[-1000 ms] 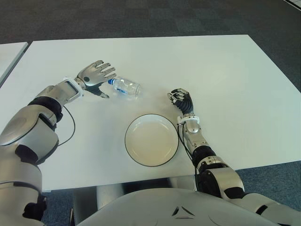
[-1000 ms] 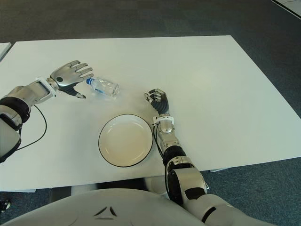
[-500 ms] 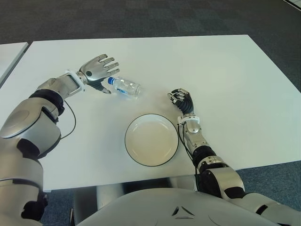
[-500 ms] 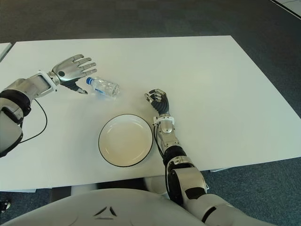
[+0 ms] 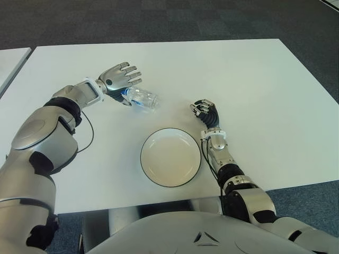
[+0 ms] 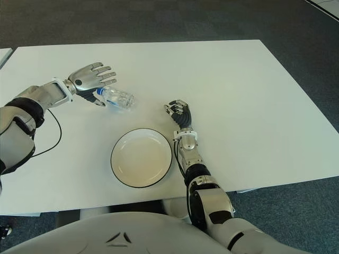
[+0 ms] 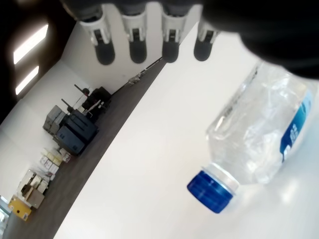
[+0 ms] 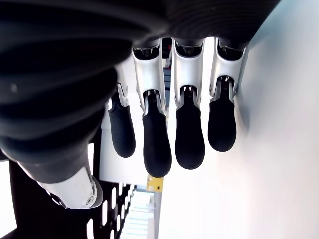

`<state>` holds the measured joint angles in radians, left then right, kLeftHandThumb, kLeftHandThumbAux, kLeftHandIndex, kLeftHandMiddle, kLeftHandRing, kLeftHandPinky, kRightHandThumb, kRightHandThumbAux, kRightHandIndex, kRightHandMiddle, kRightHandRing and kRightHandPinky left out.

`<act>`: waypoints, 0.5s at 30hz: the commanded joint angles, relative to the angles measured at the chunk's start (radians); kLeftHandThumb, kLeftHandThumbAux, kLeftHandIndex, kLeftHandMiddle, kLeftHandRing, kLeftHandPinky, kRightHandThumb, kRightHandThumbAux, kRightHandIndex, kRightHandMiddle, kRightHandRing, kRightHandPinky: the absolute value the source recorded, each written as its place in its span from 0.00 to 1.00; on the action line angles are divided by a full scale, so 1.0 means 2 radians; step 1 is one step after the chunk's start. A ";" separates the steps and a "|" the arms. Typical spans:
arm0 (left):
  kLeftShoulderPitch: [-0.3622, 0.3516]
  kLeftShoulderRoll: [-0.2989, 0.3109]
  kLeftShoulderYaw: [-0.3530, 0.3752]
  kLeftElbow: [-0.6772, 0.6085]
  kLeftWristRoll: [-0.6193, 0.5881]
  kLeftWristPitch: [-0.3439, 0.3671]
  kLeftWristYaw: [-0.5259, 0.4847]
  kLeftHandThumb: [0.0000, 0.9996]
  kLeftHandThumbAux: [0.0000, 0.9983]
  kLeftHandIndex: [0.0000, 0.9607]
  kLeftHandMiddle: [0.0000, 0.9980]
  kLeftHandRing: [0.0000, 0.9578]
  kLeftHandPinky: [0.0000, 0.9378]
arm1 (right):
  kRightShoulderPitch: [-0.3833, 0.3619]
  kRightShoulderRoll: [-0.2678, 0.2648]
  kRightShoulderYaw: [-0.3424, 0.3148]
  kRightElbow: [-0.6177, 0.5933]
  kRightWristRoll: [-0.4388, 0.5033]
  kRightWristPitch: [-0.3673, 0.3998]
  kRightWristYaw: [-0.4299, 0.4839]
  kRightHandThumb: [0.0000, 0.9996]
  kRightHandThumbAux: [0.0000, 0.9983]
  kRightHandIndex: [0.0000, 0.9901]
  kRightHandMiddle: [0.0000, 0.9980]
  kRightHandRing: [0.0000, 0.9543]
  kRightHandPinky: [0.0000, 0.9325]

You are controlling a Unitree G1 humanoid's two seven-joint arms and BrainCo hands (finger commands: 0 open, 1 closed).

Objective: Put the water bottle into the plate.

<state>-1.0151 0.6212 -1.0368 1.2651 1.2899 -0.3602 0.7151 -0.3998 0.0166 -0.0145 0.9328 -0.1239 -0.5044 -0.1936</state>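
Fingers (image 5: 131,71) of my left hand (image 5: 117,77) are spread wide and hold nothing, hovering just above the cap end of the water bottle (image 5: 142,98), which lies on its side on the white tabletop (image 5: 254,74), apart from the plate (image 5: 170,156). My right hand (image 5: 205,112) shows just right of the plate, its fingers curled and empty.

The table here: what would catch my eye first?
On the white table, a clear water bottle with a blue cap lies on its side, the left robot hand spread open over its cap end. Nearer the robot sits an empty plate, with the right robot hand curled to its right.
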 commanded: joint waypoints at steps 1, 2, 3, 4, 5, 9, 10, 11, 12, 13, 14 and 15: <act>-0.011 -0.019 -0.005 0.015 0.000 -0.010 -0.032 0.56 0.21 0.00 0.00 0.00 0.00 | 0.009 0.000 0.002 -0.001 -0.001 0.012 -0.003 0.71 0.73 0.44 0.64 0.67 0.65; -0.012 -0.023 -0.005 0.018 -0.002 -0.010 -0.040 0.56 0.21 0.00 0.00 0.00 0.00 | 0.010 0.000 0.002 -0.002 -0.001 0.011 -0.004 0.71 0.73 0.44 0.64 0.67 0.65; -0.013 -0.025 -0.005 0.019 -0.003 -0.010 -0.045 0.56 0.21 0.00 0.00 0.00 0.00 | 0.011 0.000 0.002 -0.003 -0.001 0.011 -0.005 0.71 0.73 0.44 0.64 0.67 0.64; -0.014 -0.027 -0.005 0.021 -0.003 -0.009 -0.049 0.56 0.21 0.00 0.00 0.00 0.00 | 0.011 0.000 0.001 -0.004 -0.001 0.011 -0.005 0.71 0.73 0.44 0.64 0.67 0.64; -0.014 -0.029 -0.005 0.022 -0.003 -0.009 -0.052 0.56 0.21 0.00 0.00 0.00 0.00 | 0.012 0.000 0.001 -0.005 -0.001 0.011 -0.005 0.71 0.73 0.44 0.64 0.67 0.64; -0.019 -0.045 -0.010 0.034 0.000 0.002 -0.081 0.57 0.21 0.00 0.00 0.00 0.00 | 0.013 0.000 0.001 -0.007 -0.004 0.012 -0.015 0.71 0.73 0.44 0.64 0.67 0.62; -0.020 -0.048 -0.011 0.036 0.001 0.004 -0.086 0.57 0.21 0.00 0.00 0.00 0.00 | 0.013 0.000 0.000 -0.007 -0.004 0.012 -0.018 0.71 0.73 0.44 0.64 0.67 0.62; -0.020 -0.051 -0.012 0.037 0.001 0.007 -0.092 0.57 0.21 0.00 0.00 0.00 0.00 | 0.014 0.001 0.000 -0.008 -0.005 0.012 -0.020 0.71 0.73 0.44 0.64 0.67 0.62; -0.021 -0.052 -0.012 0.038 0.001 0.008 -0.095 0.57 0.21 0.00 0.00 0.00 0.00 | 0.014 0.001 0.000 -0.008 -0.006 0.013 -0.022 0.71 0.73 0.44 0.64 0.67 0.62; -0.021 -0.053 -0.012 0.038 0.001 0.009 -0.097 0.57 0.21 0.00 0.00 0.00 0.00 | 0.014 0.001 0.001 -0.009 -0.006 0.013 -0.023 0.71 0.73 0.44 0.64 0.67 0.62; -0.021 -0.054 -0.013 0.040 0.002 0.013 -0.102 0.57 0.21 0.00 0.00 0.00 0.00 | 0.015 0.001 0.001 -0.010 -0.006 0.014 -0.025 0.71 0.73 0.44 0.63 0.67 0.62; -0.020 -0.056 -0.014 0.040 0.002 0.015 -0.105 0.57 0.20 0.00 0.00 0.00 0.00 | 0.016 0.002 0.001 -0.011 -0.006 0.014 -0.026 0.71 0.73 0.44 0.64 0.66 0.61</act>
<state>-1.0488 0.5207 -1.0488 1.3306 1.2861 -0.3455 0.5372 -0.3899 0.0170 -0.0148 0.9133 -0.1333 -0.4948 -0.2349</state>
